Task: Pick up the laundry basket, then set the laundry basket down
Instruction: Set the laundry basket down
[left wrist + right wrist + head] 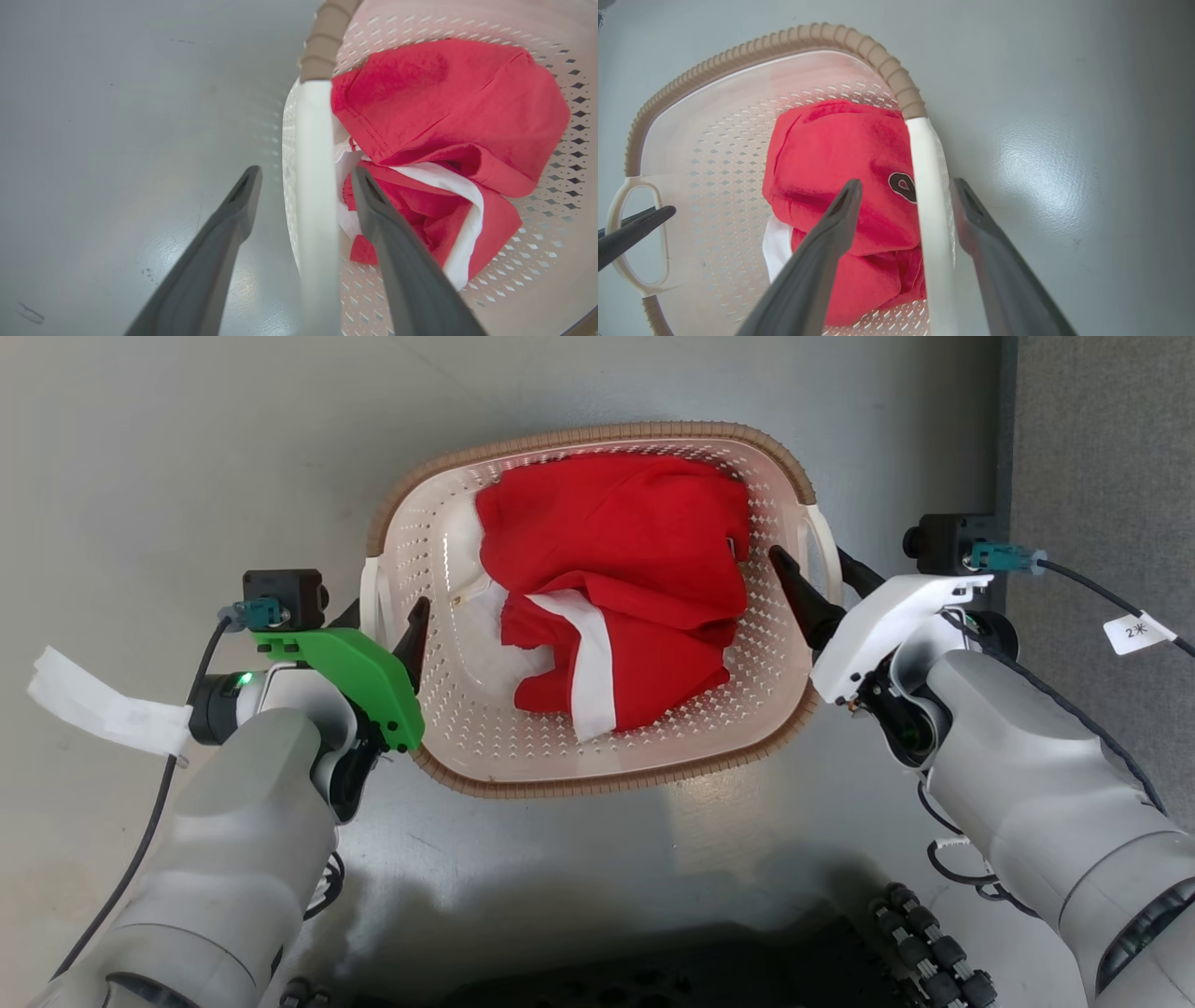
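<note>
The laundry basket [579,437], cream-white and perforated with a brown rim, appears to stand on the grey floor and holds red and white clothes [616,541]. My left gripper [387,611] is open and straddles the basket's left white handle [373,607]. In the left wrist view that handle [315,163] runs between the spread fingers of the left gripper [306,170], with a gap on each side. My right gripper [808,555] is open around the right handle [826,551]. In the right wrist view this handle [927,186] sits inside the right gripper [906,182], nearer the outer finger.
A darker carpet strip [1102,429] runs along the right side. The robot's dark base and wheels [924,933] lie close below the basket. A white tag [103,709] hangs from the left arm's cable. The left gripper's fingers [640,224] show at the far handle.
</note>
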`<state>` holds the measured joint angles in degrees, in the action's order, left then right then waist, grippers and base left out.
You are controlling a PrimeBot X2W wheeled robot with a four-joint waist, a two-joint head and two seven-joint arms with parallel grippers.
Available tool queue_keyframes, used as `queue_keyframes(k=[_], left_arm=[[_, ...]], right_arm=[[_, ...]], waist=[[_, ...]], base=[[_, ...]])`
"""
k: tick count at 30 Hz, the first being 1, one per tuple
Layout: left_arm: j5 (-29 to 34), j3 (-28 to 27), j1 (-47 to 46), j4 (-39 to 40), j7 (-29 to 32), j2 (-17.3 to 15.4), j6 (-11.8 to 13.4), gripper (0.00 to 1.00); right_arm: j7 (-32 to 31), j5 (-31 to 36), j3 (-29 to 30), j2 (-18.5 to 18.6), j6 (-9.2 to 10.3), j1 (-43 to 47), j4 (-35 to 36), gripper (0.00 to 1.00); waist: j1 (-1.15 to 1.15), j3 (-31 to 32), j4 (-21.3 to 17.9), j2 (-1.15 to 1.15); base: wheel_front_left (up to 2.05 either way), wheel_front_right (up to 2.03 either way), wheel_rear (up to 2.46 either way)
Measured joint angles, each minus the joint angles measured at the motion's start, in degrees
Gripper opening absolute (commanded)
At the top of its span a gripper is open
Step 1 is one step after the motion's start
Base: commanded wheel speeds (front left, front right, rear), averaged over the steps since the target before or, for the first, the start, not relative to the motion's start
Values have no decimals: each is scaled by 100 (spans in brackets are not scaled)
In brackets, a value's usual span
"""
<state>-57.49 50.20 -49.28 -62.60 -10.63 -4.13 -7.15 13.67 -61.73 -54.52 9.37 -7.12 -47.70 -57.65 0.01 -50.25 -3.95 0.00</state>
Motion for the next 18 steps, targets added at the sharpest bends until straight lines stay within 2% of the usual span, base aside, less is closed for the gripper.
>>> queue_keyframes(k=[18], left_arm=[[-97, 144, 27, -171, -36, -3, 0, 100]], right_arm=[[43, -110, -121, -74, 0, -8, -169, 100]], waist=[[0, 337, -12, 0]], base=[[0, 0, 0]])
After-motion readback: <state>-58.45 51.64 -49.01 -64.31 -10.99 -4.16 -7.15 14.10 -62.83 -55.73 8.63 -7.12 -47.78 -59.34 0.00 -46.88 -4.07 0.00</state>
